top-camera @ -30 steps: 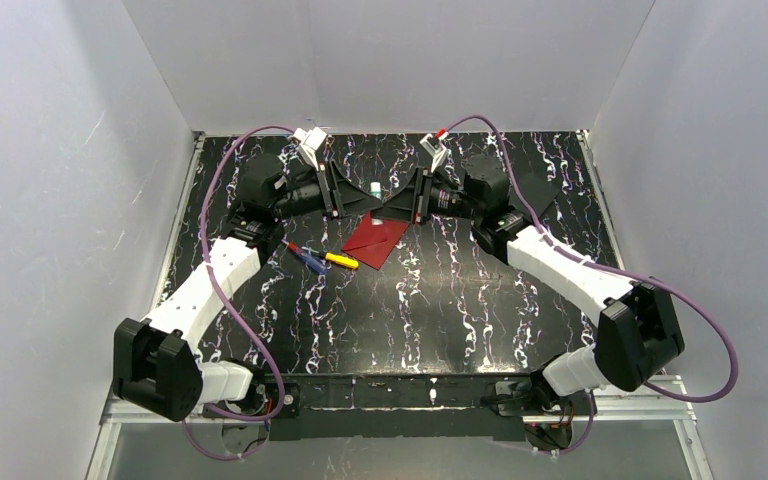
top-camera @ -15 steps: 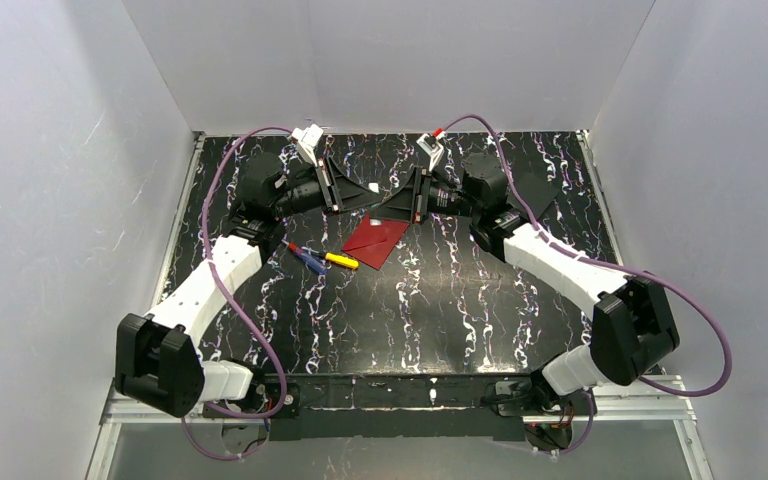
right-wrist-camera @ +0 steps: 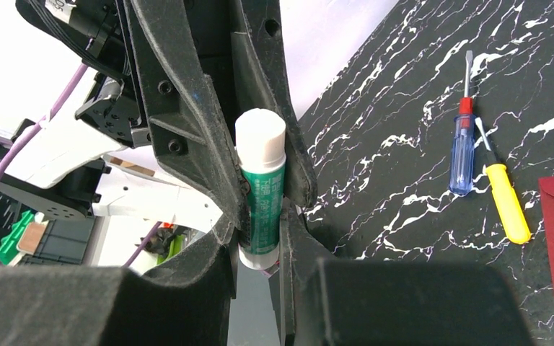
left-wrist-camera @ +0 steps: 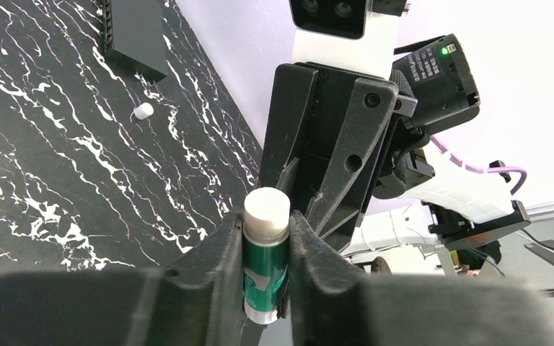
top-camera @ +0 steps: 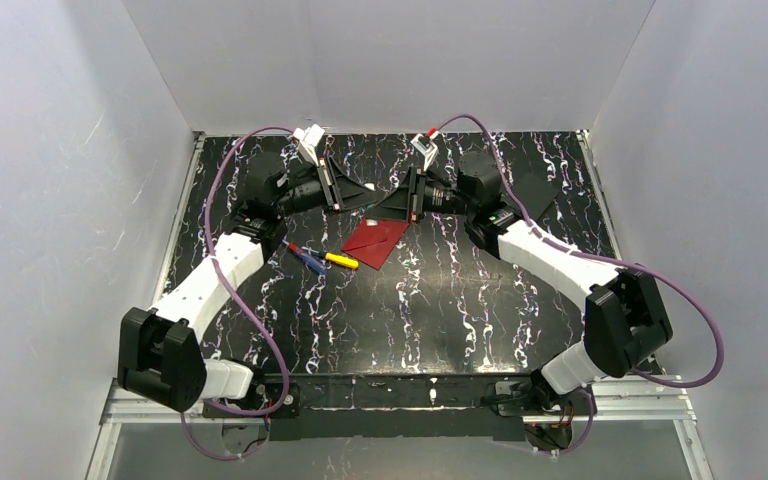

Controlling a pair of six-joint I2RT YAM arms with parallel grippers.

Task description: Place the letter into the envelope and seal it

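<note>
Left claw [left-wrist-camera: 266,249], right claw [right-wrist-camera: 258,234] both clamping green glue stick [right-wrist-camera: 261,166]; envelope [top-camera: 376,241] dark red, flat on table [top-camera: 460,320].

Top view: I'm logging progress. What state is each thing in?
glue stick, gripped by both grippers, off the table.
left gripper, shut on glue stick.
right gripper, shut on glue stick.
envelope, flat on the table, untouched.
blue screwdriver, lying loose.
yellow screwdriver, lying loose.
</note>
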